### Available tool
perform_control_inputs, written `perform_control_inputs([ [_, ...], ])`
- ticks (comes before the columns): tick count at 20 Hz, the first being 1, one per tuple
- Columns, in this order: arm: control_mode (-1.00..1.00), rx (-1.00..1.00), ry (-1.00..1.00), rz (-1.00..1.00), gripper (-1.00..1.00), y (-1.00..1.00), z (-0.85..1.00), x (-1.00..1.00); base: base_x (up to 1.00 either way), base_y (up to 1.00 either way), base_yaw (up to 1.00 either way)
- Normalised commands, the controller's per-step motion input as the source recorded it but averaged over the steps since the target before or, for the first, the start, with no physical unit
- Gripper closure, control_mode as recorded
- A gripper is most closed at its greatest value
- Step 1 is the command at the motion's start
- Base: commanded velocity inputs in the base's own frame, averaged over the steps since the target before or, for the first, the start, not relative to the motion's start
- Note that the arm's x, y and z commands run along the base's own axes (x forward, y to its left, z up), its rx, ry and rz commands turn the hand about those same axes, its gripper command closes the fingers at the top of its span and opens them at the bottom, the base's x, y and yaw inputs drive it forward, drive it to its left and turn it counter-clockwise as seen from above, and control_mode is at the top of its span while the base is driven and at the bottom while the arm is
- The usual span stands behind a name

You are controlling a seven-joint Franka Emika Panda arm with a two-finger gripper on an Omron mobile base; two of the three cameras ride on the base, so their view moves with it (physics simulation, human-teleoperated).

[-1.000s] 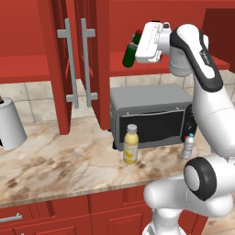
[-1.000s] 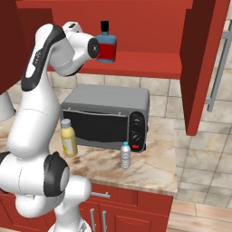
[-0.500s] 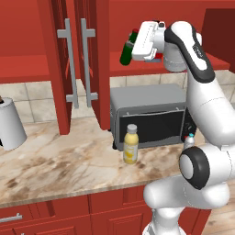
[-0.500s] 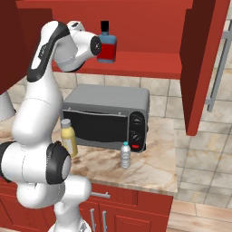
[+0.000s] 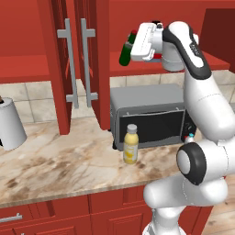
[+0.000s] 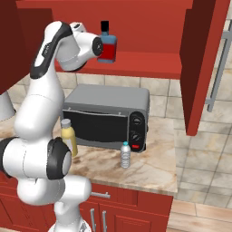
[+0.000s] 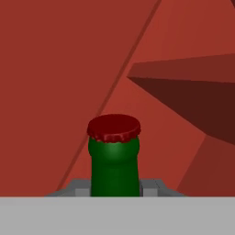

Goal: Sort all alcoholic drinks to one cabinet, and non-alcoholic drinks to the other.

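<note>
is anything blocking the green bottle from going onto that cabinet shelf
Nothing visible does. The gripper holds the green bottle tilted at the open red shelf; the square red-and-blue bottle stands further along it.

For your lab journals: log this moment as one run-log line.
claw: shut on green bottle | at: open wall cabinet shelf | counter: juice bottle, water bottle

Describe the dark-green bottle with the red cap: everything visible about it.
The green bottle is slim, dark, glossy and glass-like, with a crimped red crown cap on its neck. The gripper is shut on it and holds it in the air, tilted well off upright, at the open front of the wall cabinet above the toaster oven. It rests on no shelf; the fingers alone touch it. The hand view shows its neck rising between the fingertips.
</note>
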Motion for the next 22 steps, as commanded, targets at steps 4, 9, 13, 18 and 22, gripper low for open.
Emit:
perform_control_inputs([
  [4,-1.0,0.0,0.0,0.0,1.0,0.04,-0.02,0.11,0.0,0.0,0.0],
  [9,-1.0,0.0,0.0,0.0,1.0,0.06,0.0,0.13,0.0,0.0,0.0],
  [13,-1.0,0.0,0.0,-0.02,1.0,0.04,0.0,0.15,0.0,0.0,0.0],
  [18,-1.0,0.0,0.0,-0.07,1.0,0.01,0.0,0.09,0.0,0.0,0.0],
  [22,-1.0,0.0,0.0,-0.12,1.0,0.0,0.0,0.04,0.0,0.0,0.0],
])
